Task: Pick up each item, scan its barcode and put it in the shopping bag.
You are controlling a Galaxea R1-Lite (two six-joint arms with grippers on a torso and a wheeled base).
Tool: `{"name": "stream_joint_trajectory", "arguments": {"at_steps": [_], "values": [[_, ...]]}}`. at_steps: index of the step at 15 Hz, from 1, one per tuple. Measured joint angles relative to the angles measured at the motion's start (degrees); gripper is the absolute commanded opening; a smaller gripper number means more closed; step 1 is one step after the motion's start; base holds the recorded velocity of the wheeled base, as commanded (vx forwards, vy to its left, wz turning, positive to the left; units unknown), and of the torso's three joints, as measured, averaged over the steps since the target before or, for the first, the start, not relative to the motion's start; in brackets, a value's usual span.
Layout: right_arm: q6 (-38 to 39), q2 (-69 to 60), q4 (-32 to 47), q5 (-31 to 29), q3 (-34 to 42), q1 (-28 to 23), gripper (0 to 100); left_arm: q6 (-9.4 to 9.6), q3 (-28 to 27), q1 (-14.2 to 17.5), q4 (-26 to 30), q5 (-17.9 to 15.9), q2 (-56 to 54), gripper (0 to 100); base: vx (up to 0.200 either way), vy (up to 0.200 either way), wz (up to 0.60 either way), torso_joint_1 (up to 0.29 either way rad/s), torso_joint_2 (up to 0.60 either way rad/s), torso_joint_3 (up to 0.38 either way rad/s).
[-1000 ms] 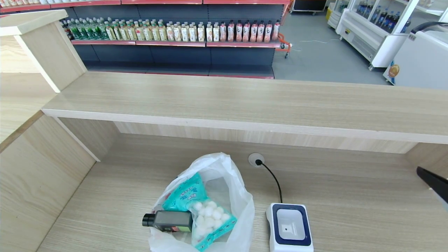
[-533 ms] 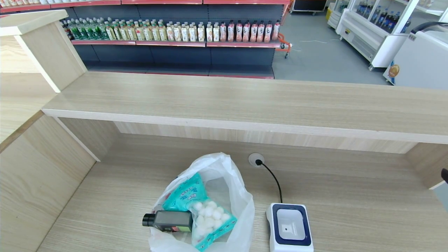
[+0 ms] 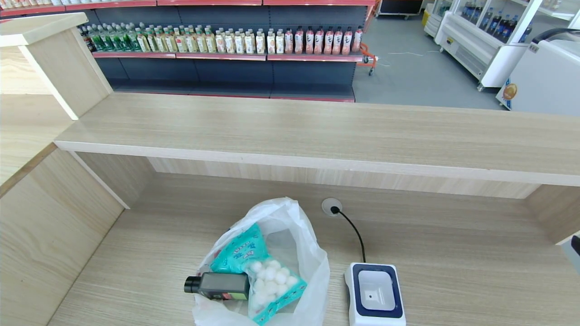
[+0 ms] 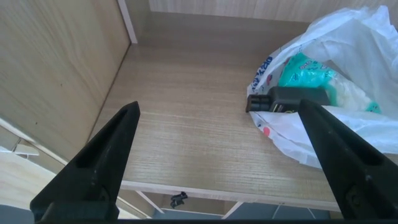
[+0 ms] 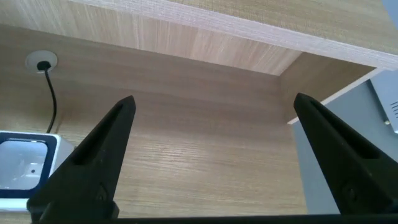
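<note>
Right arm slid back toward the right end of the counter [image 3: 453,271]; right fingers [image 5: 93,162] spread wide, holding nothing. Left fingers [image 4: 99,168] same. Dark bottle [image 3: 222,286] and teal packet [image 3: 240,251] lie in shopping bag [image 3: 312,258], beside scanner [image 3: 375,290].

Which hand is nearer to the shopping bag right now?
Left. The left hand hangs open back off the desk's near edge, with the shopping bag ahead to its right; the right hand is beyond the scanner, at the desk's far right edge.

Left gripper [image 4: 217,155] spread wide before wooden counter [image 4: 186,137], shopping bag [image 4: 323,124] holding dark bottle [image 4: 283,101], teal packet [image 4: 311,71]
</note>
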Motion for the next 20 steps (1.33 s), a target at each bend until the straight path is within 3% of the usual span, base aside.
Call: {"name": "stream_joint_trajectory", "arguments": {"at_steps": [2, 8, 16, 20], "values": [[-0.01, -0.33, 0.0, -0.13, 0.2, 0.0, 100, -0.02, 0.0, 0.0, 0.0, 0.01, 0.0, 100, 0.2, 0.0, 0.0, -0.002, 0.0, 0.005], [-0.23, -1.22, -0.02, -0.2, 0.63, -0.6, 100, -0.11, 0.0, -0.02, 0.0, 0.01, 0.0, 100, 0.0, 0.0, 0.0, 0.0, 0.0, 0.0], [-0.26, -2.01, 0.0, -0.2, 1.18, -2.0, 100, 0.05, 0.0, -0.02, 0.0, 0.0, 0.0, 100, -0.2, 0.0, 0.0, 0.004, 0.0, 0.004], [-0.11, -2.73, -0.13, 0.05, 4.96, -2.04, 100, 0.09, 0.0, 0.0, 0.0, -0.05, 0.0, 100, -0.2, 0.0, 0.0, 0.0, 0.0, 0.002]]}}
